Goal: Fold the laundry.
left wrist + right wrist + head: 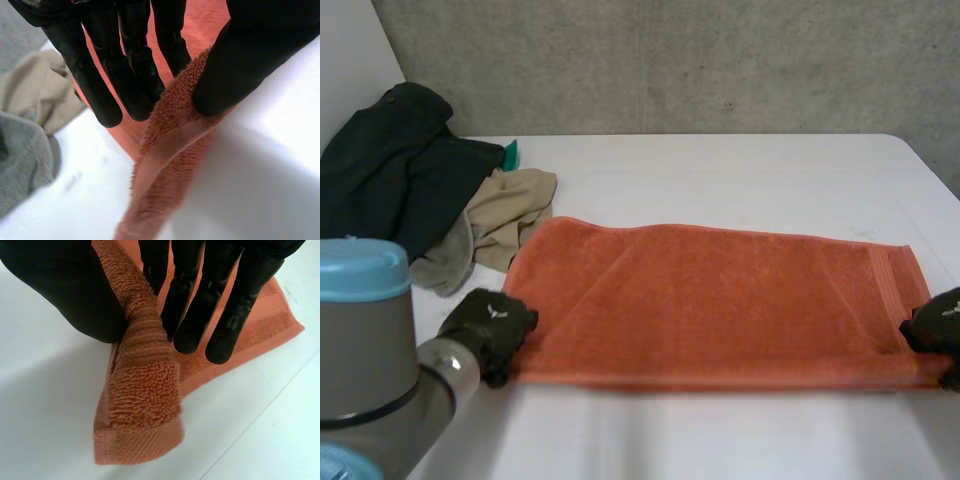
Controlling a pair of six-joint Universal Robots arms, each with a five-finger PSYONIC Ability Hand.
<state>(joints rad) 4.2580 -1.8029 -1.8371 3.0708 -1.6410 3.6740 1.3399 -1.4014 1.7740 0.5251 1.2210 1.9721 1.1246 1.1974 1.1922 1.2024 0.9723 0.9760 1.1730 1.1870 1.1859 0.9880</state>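
Stretched across the frame's middle, its near edge raised, the orange towel (720, 300) covers the white table (740, 170). The left hand (490, 328) pinches its lower-left corner between thumb and fingers; the right hand (935, 325) likewise clamps the lower-right corner. Heaped clothes (420, 200) sit upper left.

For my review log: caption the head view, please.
Left hand and right hand pinch near corners of the orange towel on the white table, clothes pile beside it.

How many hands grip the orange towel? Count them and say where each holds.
2. The left hand pinches the near left corner of the orange towel; the right hand pinches its near right corner.
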